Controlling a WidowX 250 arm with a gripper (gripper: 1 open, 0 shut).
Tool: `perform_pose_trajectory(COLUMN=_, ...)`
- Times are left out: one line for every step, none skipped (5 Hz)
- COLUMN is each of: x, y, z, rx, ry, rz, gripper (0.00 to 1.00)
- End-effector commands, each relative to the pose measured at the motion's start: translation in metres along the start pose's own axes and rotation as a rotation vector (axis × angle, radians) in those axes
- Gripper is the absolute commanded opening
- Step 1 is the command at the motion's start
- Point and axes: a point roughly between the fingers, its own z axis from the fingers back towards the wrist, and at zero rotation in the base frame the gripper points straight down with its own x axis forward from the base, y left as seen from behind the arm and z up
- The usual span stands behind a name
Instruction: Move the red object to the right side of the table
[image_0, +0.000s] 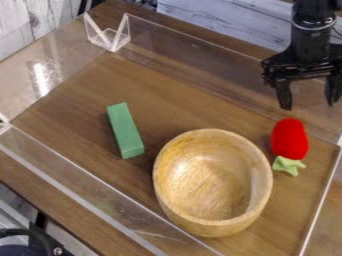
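Observation:
The red object (290, 138), a small rounded red toy fruit with a light-green stem end at its lower side, lies on the dark wood table (201, 95) near the right acrylic wall, just right of the wooden bowl. My gripper (307, 98) hangs above and slightly behind it, pointing down. Its two black fingers are spread wide with nothing between them. A gap still shows between the fingertips and the fruit.
A large wooden bowl (211, 180) sits at the front centre, close to the fruit. A green rectangular block (126, 130) lies to its left. Clear acrylic walls (107, 32) edge the tabletop, with a corner piece at the back left.

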Motion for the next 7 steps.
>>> perform_pose_trajectory(x=0.010, y=-0.005, z=0.022, rx=-0.014, ry=-0.048, rz=-0.006, gripper=1.00)
perform_pose_trajectory(x=0.018, y=-0.004, z=0.034, rx=-0.012, ry=-0.062, rz=0.005, gripper=1.00)
perform_pose_trajectory(x=0.013, y=-0.005, z=0.026, rx=-0.020, ry=-0.055, rz=-0.016, gripper=1.00)
perform_pose_trajectory(x=0.007, y=-0.007, z=0.019, rx=-0.017, ry=-0.044, rz=-0.029, gripper=1.00)
perform_pose_trajectory(x=0.002, y=-0.007, z=0.013, rx=-0.016, ry=-0.036, rz=-0.044, gripper=1.00)
perform_pose_trajectory(x=0.005, y=-0.002, z=0.011, rx=-0.011, ry=-0.035, rz=-0.071, gripper=1.00)
perform_pose_trajectory(x=0.008, y=0.003, z=0.011, rx=-0.009, ry=-0.038, rz=-0.098, gripper=1.00)
